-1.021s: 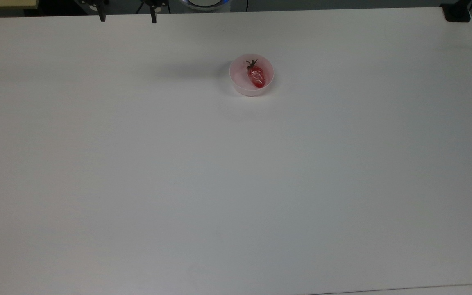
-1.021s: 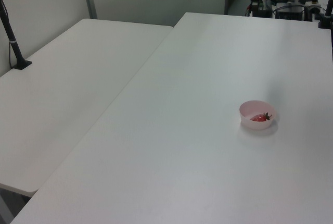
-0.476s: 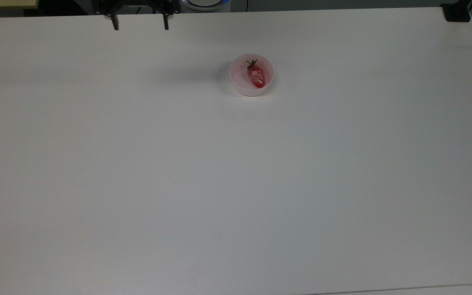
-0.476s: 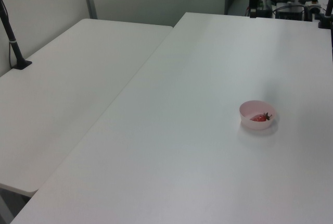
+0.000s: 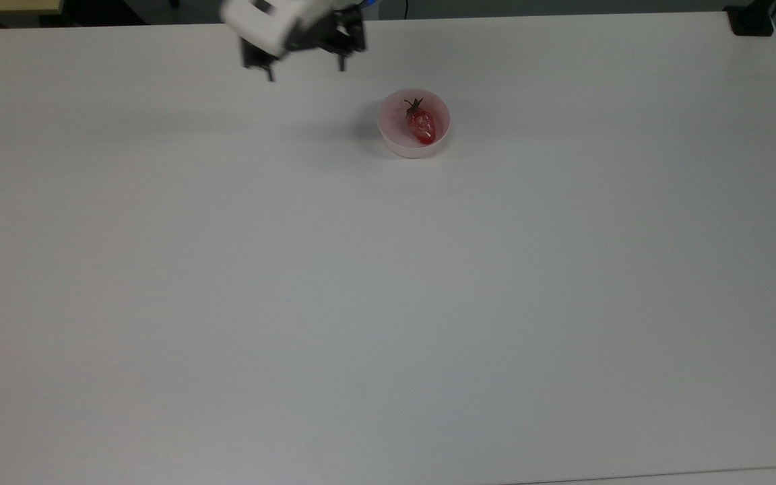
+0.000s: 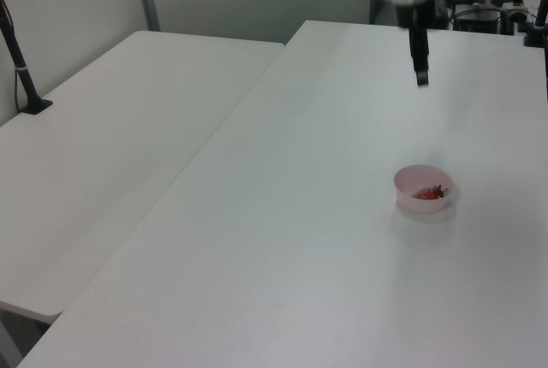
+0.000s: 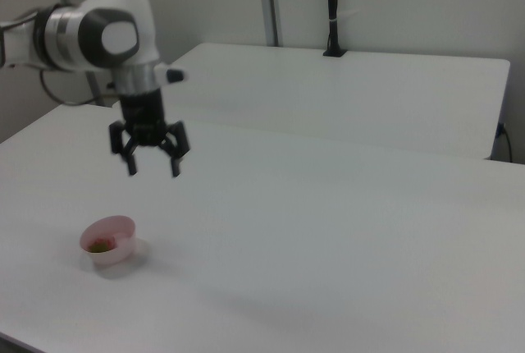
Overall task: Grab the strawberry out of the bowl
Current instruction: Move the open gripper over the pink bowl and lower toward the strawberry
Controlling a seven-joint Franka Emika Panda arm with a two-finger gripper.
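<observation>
The strawberry (image 5: 422, 124) is lying inside the bowl (image 5: 391, 140), a little toward the top view's right side of it. Its dark green leafy cap is pointing to the far edge of the table (image 5: 388, 303) and its red tip is pointing toward the near edge. It is looking shiny and wet, long and a bit pointed. In the left view it is showing as a small red spot (image 6: 428, 193) low in the bowl (image 6: 409, 178).

The bowl is sitting flat on the table. It is small, round and pale pink, with plain straight sides, and it is looking like thin plastic that lets some light through. In the right view it (image 7: 121, 230) is sitting near the right view's left edge.

The table is wide, white and smooth.

The gripper (image 5: 304, 70) is hanging in the air, up and to the top view's left of the bowl, well apart from it. Its two black fingers are standing wide apart, as the right view (image 7: 152, 171) is showing clearly. The white round arm (image 7: 98, 37) is holding it up.

This is looking like the reaching step; nothing is being grabbed yet. Next, the gripper probably needs to go over the bowl, come down inside it without bumping the rim, and close across the strawberry's thin sides.
</observation>
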